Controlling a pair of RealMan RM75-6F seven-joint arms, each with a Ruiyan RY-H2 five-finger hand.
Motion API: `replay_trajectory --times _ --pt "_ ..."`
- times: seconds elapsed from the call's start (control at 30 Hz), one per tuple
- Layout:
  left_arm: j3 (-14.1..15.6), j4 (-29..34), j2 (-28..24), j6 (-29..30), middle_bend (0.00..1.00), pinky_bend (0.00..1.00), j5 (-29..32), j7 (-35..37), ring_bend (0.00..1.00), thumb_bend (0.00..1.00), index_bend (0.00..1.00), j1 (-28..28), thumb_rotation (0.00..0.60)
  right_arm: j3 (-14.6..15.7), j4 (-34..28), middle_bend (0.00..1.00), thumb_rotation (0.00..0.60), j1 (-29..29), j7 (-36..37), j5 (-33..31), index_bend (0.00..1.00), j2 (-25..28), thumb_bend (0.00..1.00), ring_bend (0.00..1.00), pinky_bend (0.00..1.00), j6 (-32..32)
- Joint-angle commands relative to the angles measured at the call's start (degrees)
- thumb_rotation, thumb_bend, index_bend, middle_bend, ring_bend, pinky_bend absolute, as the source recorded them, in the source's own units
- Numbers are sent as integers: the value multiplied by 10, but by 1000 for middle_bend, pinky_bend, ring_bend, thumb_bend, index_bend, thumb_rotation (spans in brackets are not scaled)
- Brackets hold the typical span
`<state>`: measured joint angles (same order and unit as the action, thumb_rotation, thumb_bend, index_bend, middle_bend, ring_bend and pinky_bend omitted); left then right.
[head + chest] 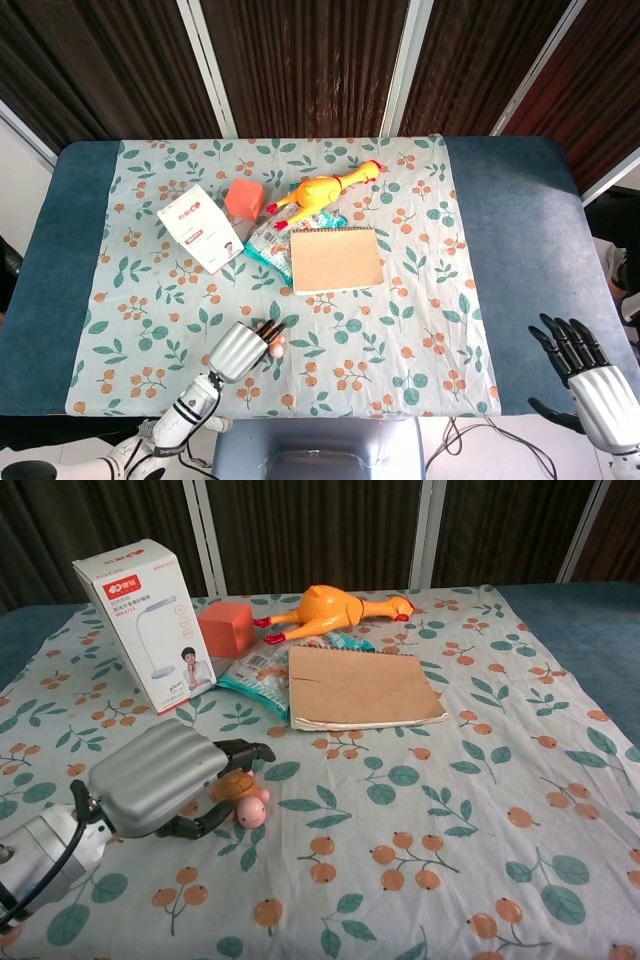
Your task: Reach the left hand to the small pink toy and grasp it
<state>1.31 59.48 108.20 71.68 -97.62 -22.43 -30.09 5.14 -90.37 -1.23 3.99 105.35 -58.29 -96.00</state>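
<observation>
From my seat, my left hand [160,777] lies low on the flowered cloth [420,810] at the near left, its dark fingers [240,750] reaching forward and parted around the small pink toy [249,807]. The toy lies on the cloth just at the fingertips; one finger passes above it and another curls below, but I cannot tell whether either actually presses on it, so whether I hold it is unclear. The only container I can see is the white lamp box [145,620], standing upright at the far left with its flaps closed, so its contents are hidden. Beside it sit an orange cube [225,628], a crinkled snack packet [253,676], a brown notebook [362,687] and a rubber chicken [330,610] lying on its side behind them. The chest view gives me the toy's pig-like face and the gap between my fingers; in the head view the toy [276,349] is a pink speck at the tip of the left hand [240,350]. Only the head view shows my right hand [585,370], off the cloth at the table's [520,200] near right corner, fingers spread and holding nothing.
</observation>
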Motion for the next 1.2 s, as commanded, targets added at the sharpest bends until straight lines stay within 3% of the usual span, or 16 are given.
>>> replay_trajectory --times 0.03,0.33,0.4,0.47,0.53,0.67,0.83,1.07,1.17,1.2 --pt "3 20 -11 -5 311 1000 4 -21 995 453 216 2 600 0 1 0 600 0 1 0 0 0 118 0 0 0" --pt "0 21 -9 -24 407 1000 16 -38 1000 453 343 -3 600 0 2 0 600 -2 8 1 0 3 118 0 0 -6" --pt "-2 11 -5 -22 501 1000 15 -33 1000 453 424 -6 600 -1 2 0 600 -2 11 0 0 4 117 0 0 -7" --pt "-3 -2 2 -14 730 1000 12 -17 1000 459 584 -6 600 0 3 0 600 -2 12 0 0 4 117 0 0 -6" --pt "-4 -10 7 -6 878 1000 9 -8 1000 479 699 -7 600 0 3 0 600 -2 12 0 0 5 118 0 0 -6" --pt "-4 -35 20 21 997 1000 -5 15 1000 522 843 -7 600 0 3 0 600 -2 12 0 0 5 118 0 0 -7" --pt "0 -103 50 93 1000 1000 -46 51 1000 529 865 -13 600 0 2 0 600 -3 12 1 0 5 118 0 0 -7" --pt "5 -150 69 106 1000 1000 -47 79 1000 531 859 -12 600 0 1 0 600 -3 12 0 0 6 118 0 0 -7" --pt "8 -149 65 83 932 1000 -38 78 1000 515 753 -13 600 0 1 0 600 -2 12 0 0 6 118 0 0 -5" --pt "8 -141 61 73 857 1000 -33 74 1000 499 659 -13 600 0 1 0 600 -2 11 0 0 6 118 0 0 -5"
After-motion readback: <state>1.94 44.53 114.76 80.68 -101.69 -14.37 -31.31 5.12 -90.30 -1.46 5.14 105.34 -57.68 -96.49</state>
